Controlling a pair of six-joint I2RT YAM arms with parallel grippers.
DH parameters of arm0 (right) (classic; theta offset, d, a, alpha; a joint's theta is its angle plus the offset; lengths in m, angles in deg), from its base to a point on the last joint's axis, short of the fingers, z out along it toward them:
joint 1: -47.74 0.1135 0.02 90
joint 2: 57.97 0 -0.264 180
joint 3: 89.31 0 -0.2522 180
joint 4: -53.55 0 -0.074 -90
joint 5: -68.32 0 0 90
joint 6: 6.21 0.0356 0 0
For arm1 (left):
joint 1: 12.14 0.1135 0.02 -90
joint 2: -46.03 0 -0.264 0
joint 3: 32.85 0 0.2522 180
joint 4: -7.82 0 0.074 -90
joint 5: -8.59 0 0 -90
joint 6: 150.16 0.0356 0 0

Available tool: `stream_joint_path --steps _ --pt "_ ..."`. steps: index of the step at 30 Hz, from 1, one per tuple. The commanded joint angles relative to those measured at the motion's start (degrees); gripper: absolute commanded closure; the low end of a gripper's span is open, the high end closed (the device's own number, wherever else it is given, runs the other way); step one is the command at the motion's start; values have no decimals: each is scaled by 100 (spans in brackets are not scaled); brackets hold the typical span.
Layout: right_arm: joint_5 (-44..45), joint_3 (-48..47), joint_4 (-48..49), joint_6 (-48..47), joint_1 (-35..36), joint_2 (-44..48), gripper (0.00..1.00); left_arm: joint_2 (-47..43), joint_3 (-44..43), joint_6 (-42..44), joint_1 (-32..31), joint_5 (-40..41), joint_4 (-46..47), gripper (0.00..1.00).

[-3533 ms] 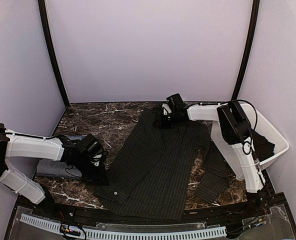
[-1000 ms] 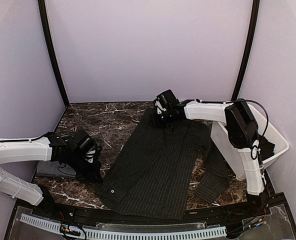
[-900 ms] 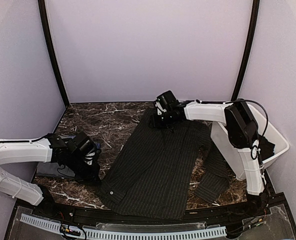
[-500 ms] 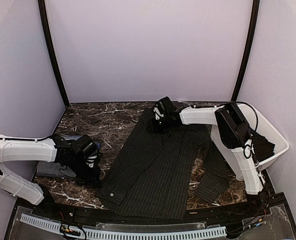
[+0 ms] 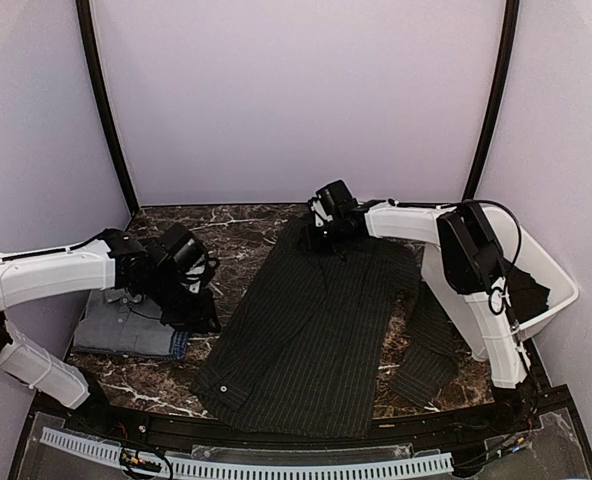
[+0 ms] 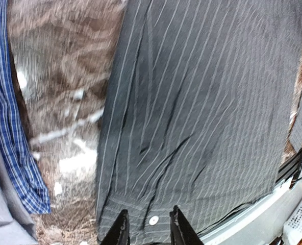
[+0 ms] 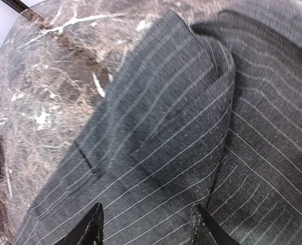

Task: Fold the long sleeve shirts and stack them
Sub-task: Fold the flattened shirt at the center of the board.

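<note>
The left gripper (image 6: 149, 232) is open by a narrow gap and holds nothing; its tips hang by the left edge of the pinstripe shirt (image 6: 202, 112), with a pale button (image 6: 153, 220) showing between them. In the top view it (image 5: 201, 318) sits at the shirt's 9 o'clock edge. The right gripper (image 7: 147, 229) is spread wide and also empty, poised over the folded collar end of the same shirt (image 7: 192, 132); whether its tips touch the cloth I cannot tell. From above it (image 5: 318, 240) is at the shirt's 12 o'clock end. The shirt (image 5: 306, 330) lies spread flat across the middle of the table (image 5: 206, 240), running from 12 toward 7 o'clock, and one sleeve (image 5: 426, 350) trails off at 4 o'clock. At the table's 9 o'clock, just beside the left gripper, a folded grey shirt (image 5: 121, 322) lies on a blue shirt (image 5: 179, 345), whose checked edge (image 6: 5, 117) shows in the left wrist view. At 3 o'clock stands the tub (image 5: 561, 300), with dark cloth (image 5: 526, 288) in it.
</note>
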Motion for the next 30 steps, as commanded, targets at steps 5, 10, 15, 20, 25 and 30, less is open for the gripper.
stream_joint_path --steps 5,10,15,20,25,30 --pt "30 618 74 104 198 1162 59 1153 -1550 870 457 444 330 70" --pt "-160 1804 592 554 209 1708 75 2302 -2544 1390 826 332 1026 67" --pt "-435 2223 882 710 204 1625 78 3510 -3704 1921 986 382 1599 64" --pt "-419 2252 699 717 213 1283 80 4454 -4621 2082 1097 303 2025 58" --pt "-168 2263 449 657 277 1046 80 5353 -5525 2163 1104 398 2244 50" --pt "-12 2150 168 560 321 895 78 6383 -6749 2069 1113 653 2021 45"
